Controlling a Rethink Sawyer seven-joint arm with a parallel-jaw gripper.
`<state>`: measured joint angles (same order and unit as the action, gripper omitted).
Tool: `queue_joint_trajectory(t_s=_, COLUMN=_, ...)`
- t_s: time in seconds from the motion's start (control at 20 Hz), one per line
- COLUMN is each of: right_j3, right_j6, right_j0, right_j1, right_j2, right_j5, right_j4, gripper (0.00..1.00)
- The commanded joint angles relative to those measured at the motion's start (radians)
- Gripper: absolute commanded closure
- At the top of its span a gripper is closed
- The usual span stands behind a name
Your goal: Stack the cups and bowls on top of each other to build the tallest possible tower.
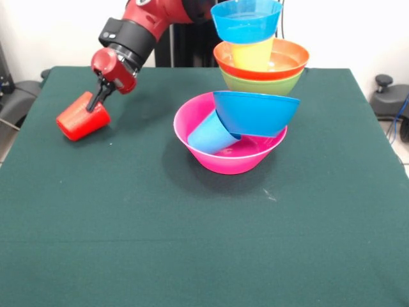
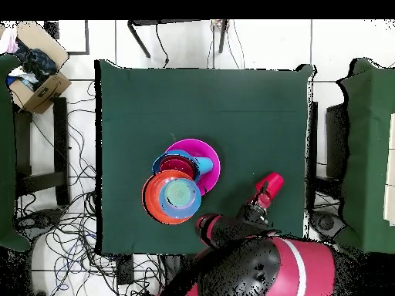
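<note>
At upper left, the gripper (image 1: 100, 97) pinches the tilted red cup's (image 1: 82, 117) rim; the leaning tower (image 1: 238, 131) sits centre-right. Lift high, level the cup, then lower gently onto it

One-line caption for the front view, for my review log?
Sawyer gripper carries a tilted red plastic cup left of a leaning tower based on a green bowl.

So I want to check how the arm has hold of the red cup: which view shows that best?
The front view. There the red cup shows from the side, tilted, with the gripper at its rim. In the overhead view the cup is a small red shape at the arm's end, and the grip cannot be made out.
</note>
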<state>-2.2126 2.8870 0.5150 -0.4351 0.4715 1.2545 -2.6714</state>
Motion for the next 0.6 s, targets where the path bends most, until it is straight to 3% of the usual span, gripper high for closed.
queue_joint_trajectory(t_s=0.05, right_j3=0.013, right_j6=0.085, right_j0=-0.038, right_j1=-0.172, right_j2=0.138, right_j5=-0.446, right_j4=0.125, gripper=1.0)
queue_joint_trajectory(t_s=0.35, right_j3=0.045, right_j6=-0.041, right_j0=-0.104, right_j1=-0.244, right_j2=0.067, right_j5=-0.566, right_j4=0.188, gripper=1.0)
queue_joint_trajectory(t_s=0.45, right_j3=0.028, right_j6=-0.02, right_j0=-0.091, right_j1=-0.259, right_j2=0.081, right_j5=-0.604, right_j4=0.169, gripper=1.0)
queue_joint_trajectory(t_s=0.6, right_j3=0.013, right_j6=-0.015, right_j0=-0.099, right_j1=-0.297, right_j2=0.072, right_j5=-0.67, right_j4=0.202, gripper=1.0)
